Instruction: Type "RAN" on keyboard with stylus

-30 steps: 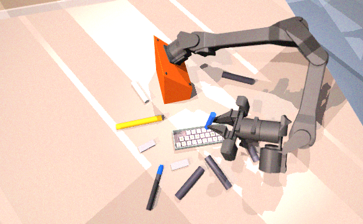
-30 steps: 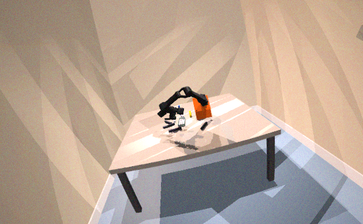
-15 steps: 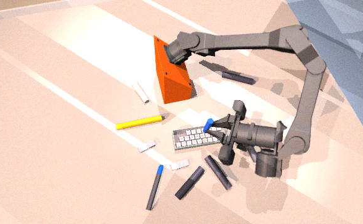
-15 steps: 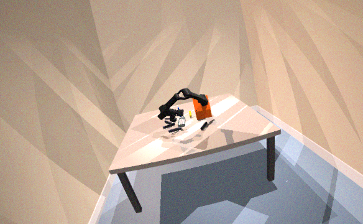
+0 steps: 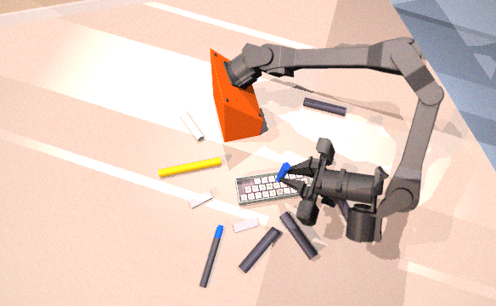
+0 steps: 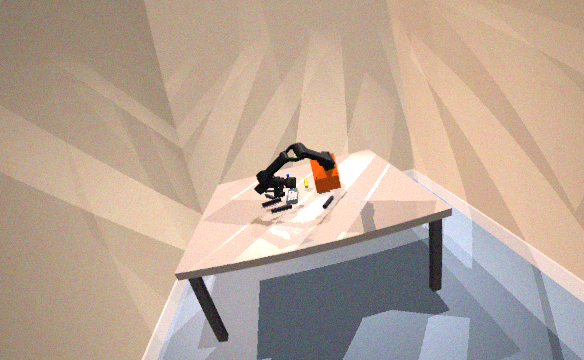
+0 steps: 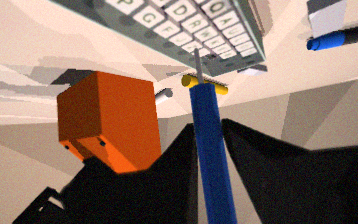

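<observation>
My gripper [image 5: 286, 174] [image 7: 207, 127] is shut on the blue stylus [image 5: 283, 172] [image 7: 207, 105], whose thin grey tip points away from the fingers. The keyboard [image 5: 241, 193] [image 6: 292, 196] [image 7: 169, 31] lies on the desk, with the gripper reaching over its right part in the top view. In the wrist view the stylus tip overlaps a key at the end of the row that shows P, G, F and J. I cannot tell whether it touches that key. The hand hides the keyboard's right end in the top view.
The arm is mounted on an orange wedge block [image 5: 241, 123] [image 6: 326, 182] [image 7: 125, 115]. A yellow stick [image 5: 189, 167] and a white stick [image 5: 192, 126] lie left of it. Several dark cylinders [image 5: 260, 250], a blue-capped pen [image 5: 211, 257] [image 7: 330, 41] and two pale blocks [image 5: 245, 225] lie around the keyboard.
</observation>
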